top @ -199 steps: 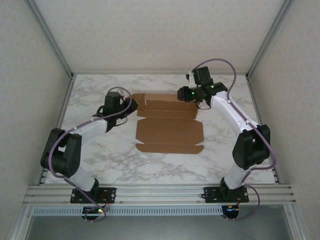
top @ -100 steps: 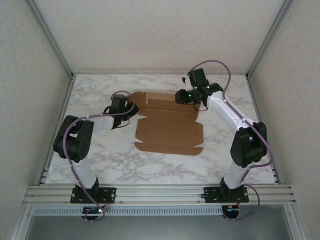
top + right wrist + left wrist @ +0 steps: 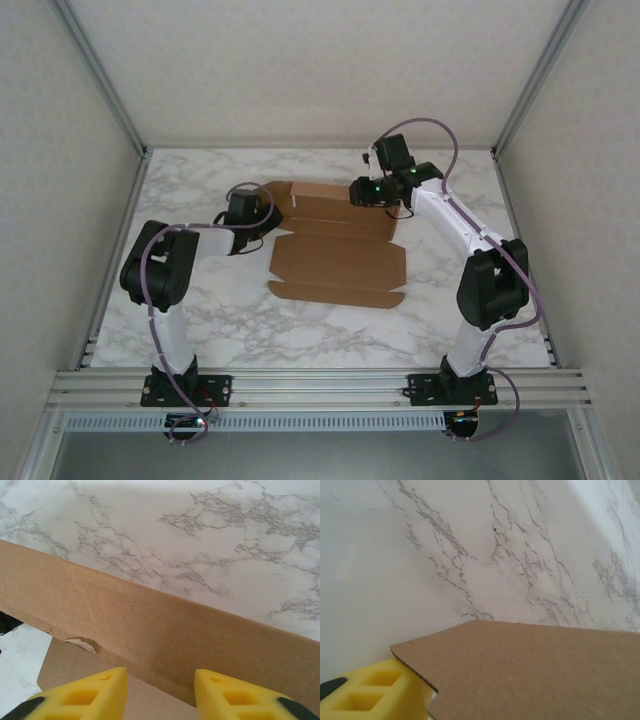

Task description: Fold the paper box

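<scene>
Right gripper [image 3: 160,680] fingers stand partly apart, holding nothing, at the paper box [image 3: 338,262] raised far flap. Left gripper [image 3: 262,207] opening: about half open.

The paper box [image 3: 338,262] lies on the marble table [image 3: 300,330].

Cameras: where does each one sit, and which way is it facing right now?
Top external: above and behind the bases, looking down on the table and cardboard box; both arms show, left gripper and right gripper at its far corners.
Left wrist: low beside the box's left flap, facing across the marble; one yellow finger shows.
Right wrist: above the box's raised far wall, facing down and beyond; two yellow fingers apart.
Shared: all three views see the box and table.
</scene>
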Available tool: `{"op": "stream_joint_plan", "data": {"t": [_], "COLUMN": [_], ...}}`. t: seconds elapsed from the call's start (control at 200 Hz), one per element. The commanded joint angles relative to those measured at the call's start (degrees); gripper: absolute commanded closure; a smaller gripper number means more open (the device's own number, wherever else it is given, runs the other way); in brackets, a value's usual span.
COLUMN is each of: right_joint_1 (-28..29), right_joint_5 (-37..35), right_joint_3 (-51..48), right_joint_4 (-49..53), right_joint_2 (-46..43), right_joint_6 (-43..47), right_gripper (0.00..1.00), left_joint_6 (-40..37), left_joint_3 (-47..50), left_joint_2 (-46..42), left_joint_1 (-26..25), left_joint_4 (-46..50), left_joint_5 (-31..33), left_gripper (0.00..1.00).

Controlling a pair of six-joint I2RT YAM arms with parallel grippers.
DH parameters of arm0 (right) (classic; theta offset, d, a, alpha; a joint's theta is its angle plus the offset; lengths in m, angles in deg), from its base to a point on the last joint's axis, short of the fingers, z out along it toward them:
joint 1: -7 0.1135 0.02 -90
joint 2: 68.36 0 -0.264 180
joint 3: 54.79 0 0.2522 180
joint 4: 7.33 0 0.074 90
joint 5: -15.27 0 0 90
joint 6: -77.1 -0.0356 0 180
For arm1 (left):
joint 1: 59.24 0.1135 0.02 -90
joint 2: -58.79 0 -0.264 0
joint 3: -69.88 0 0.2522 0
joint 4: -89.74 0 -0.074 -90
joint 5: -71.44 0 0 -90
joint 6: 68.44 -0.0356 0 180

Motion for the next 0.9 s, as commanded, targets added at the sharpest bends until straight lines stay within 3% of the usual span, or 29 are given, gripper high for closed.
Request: {"op": "stream_joint_plan", "data": {"t": [0.0, 0.19, 0.33, 0.496, 0.671, 0.896], "right_joint_1": [0.1, -0.3, -1.2, -4.1, -5.9, -9.0], "right_joint_5": [-0.1, 2.1, 2.1, -4.5, -12.0, -10.3], "right_joint_3": [2.1, 2.8, 2.0, -1.4, -3.0, -10.9], "right_joint_4": [1.6, 1.6, 0.5, -1.5, 1.8, -2.6], "right_joint_2": [0.7, -0.2, -3.9, -10.2, -11.6, -12.8], "right_joint_6": [0.3, -0.6, -2.6, -9.6, -14.6, -19.2], "right_gripper": [0.6, 0.6, 0.51, 0.39, 0.35, 0.31], "left_joint_6": [1.2, 0.7, -0.4, -1.2, -1.5, -0.9], "left_joint_3": [-1.9, -3.4, -3.5, -4.7, -5.1, -5.1], "left_joint_2": [2.3, 4.6, 4.6, 5.3, 6.3, 6.9], "left_joint_1": [0.4, 0.4, 0.5, 0.5, 0.6, 0.6], "left_joint_4": [-4.0, -5.1, -4.0, -2.7, -3.5, -4.7], "left_joint_5": [-1.5, -2.8, -1.6, -1.1, -1.5, -2.0], "left_gripper": [0.5, 0.51, 0.51, 0.51, 0.52, 0.52]}}
